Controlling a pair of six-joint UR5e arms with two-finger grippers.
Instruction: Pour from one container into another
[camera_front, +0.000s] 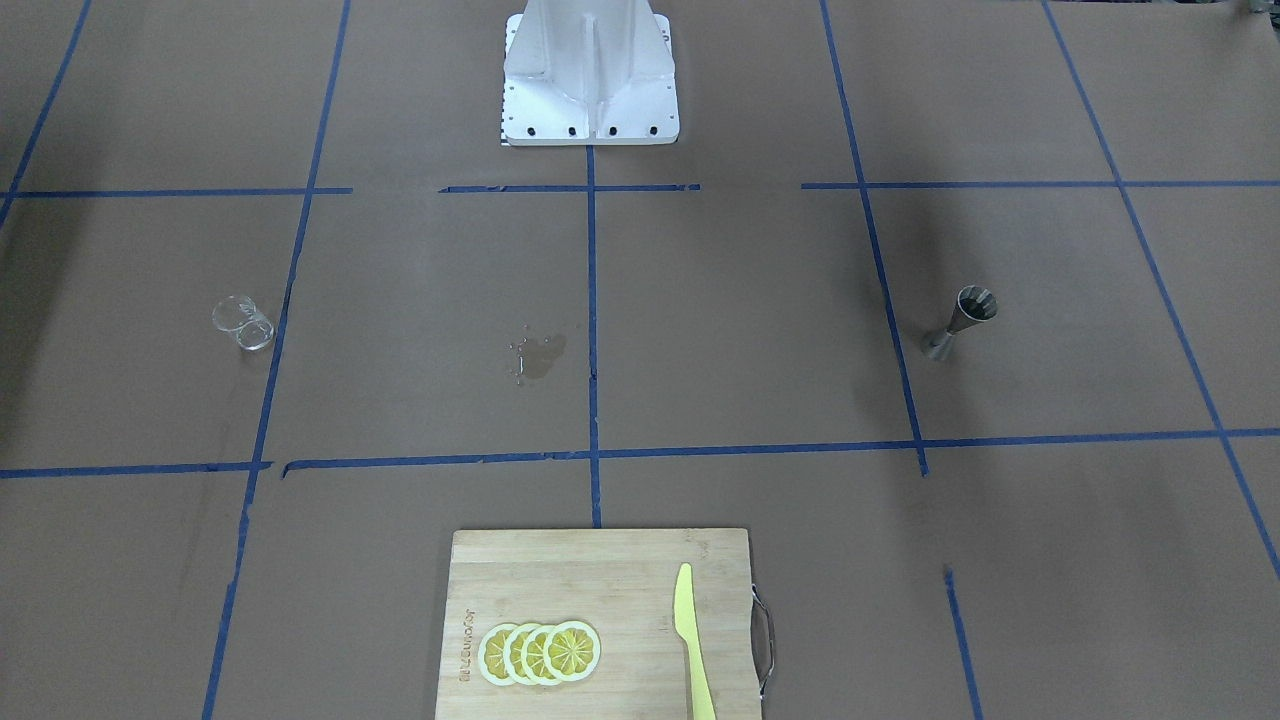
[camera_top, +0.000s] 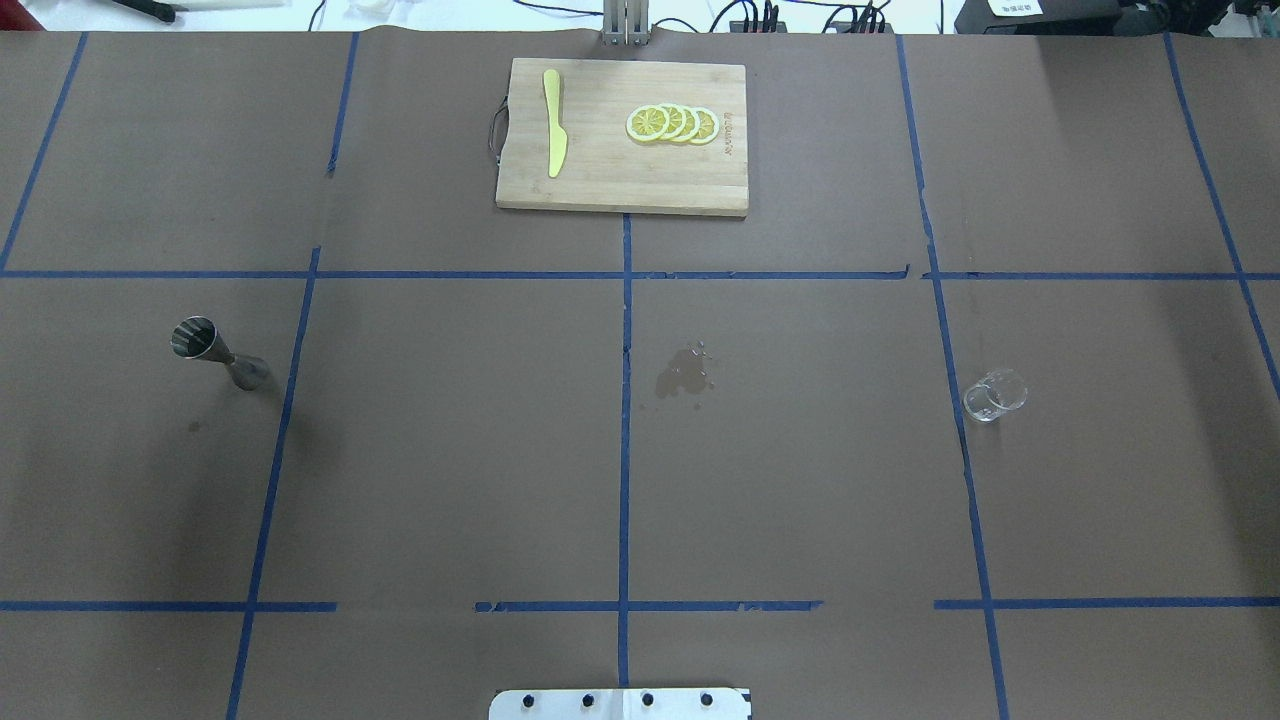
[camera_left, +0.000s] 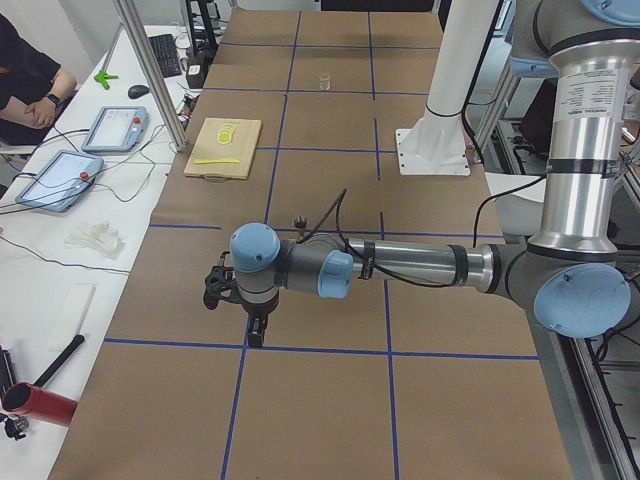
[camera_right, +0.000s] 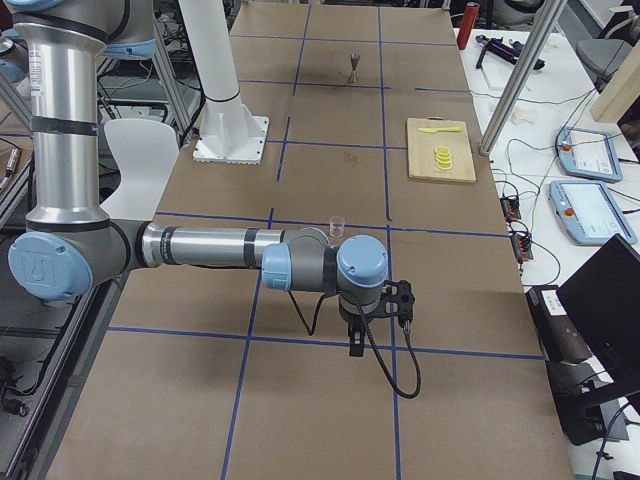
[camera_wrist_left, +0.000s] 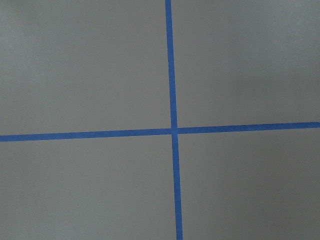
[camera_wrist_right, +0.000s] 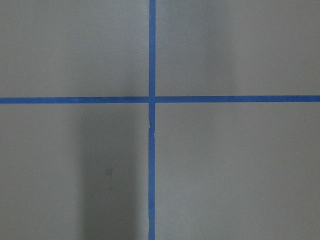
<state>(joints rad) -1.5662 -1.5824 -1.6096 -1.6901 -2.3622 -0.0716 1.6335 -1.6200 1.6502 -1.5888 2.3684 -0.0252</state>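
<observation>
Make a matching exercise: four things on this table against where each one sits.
Things:
1 jigger
2 glass
3 knife
4 wet patch

Places:
A on the board
B near the middle of the table
C on the robot's left side
D on the robot's right side

Pairs: 1-C, 2-D, 3-A, 4-B.
</observation>
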